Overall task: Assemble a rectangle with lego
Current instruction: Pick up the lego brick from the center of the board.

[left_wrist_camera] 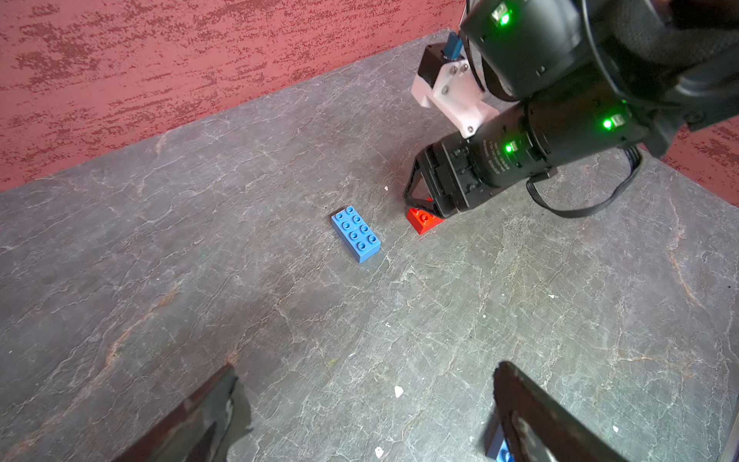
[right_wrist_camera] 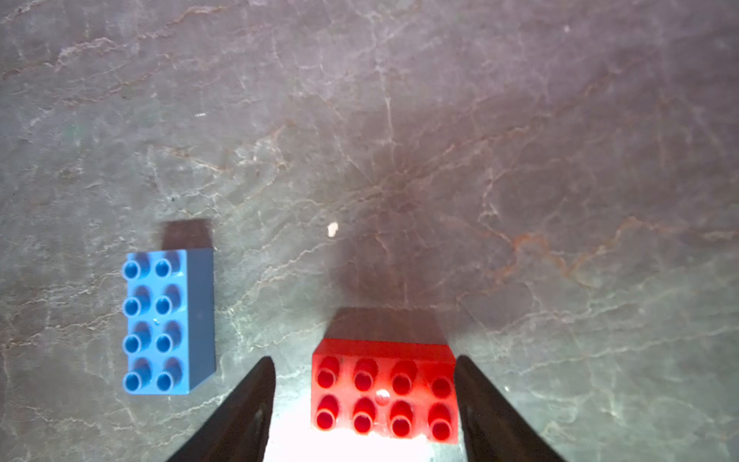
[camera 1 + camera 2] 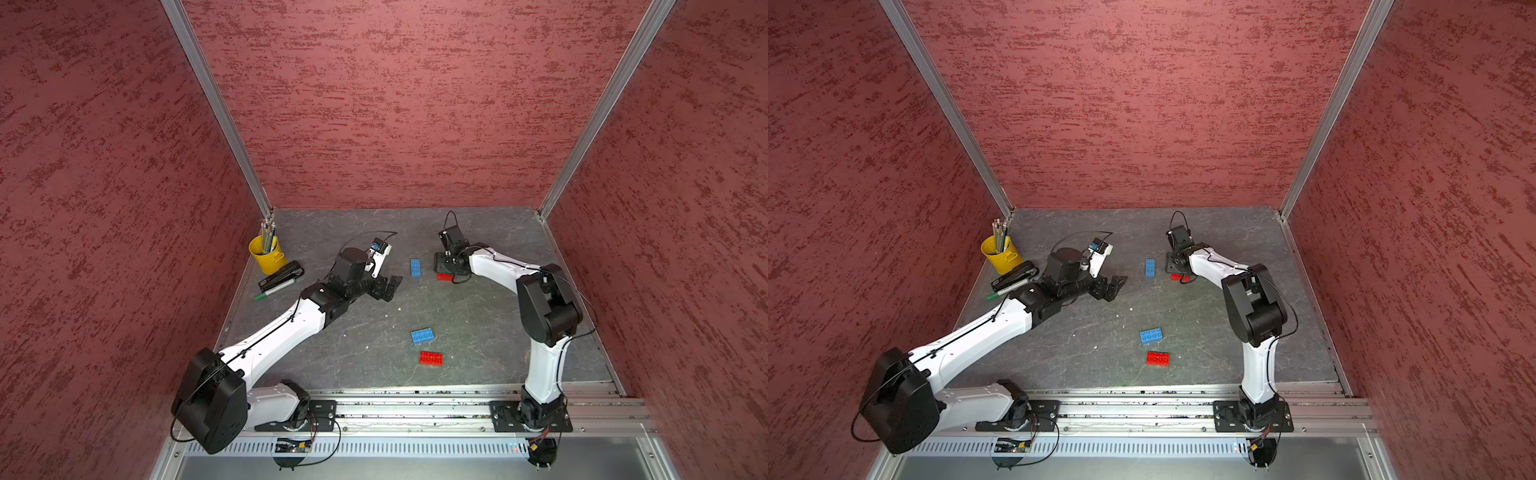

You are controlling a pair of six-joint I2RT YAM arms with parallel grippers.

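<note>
Top views: right end effector (image 3: 446, 270) sits directly over the far red brick (image 3: 444, 276). Left end effector (image 3: 390, 289) is farther off, past the blue brick (image 3: 415, 267).
Left wrist: left end effector (image 1: 366, 372) wide open, empty.
Right wrist: right jaws open, straddling the red brick (image 2: 384, 392) end to end along its long axis, gap on one side. Brick flat on counter (image 2: 520, 160).

The middle of the grey table (image 3: 478, 307) is bare — plenty of room to pass. The front blue brick (image 3: 422, 336) and front red brick (image 3: 431, 358) lie close together. The back blue brick (image 2: 168, 320) sits beside the right gripper (image 2: 363, 360), leaving a thin gap. A yellow cup (image 3: 268, 259) and stapler (image 3: 280, 273) crowd the far left corner.
</note>
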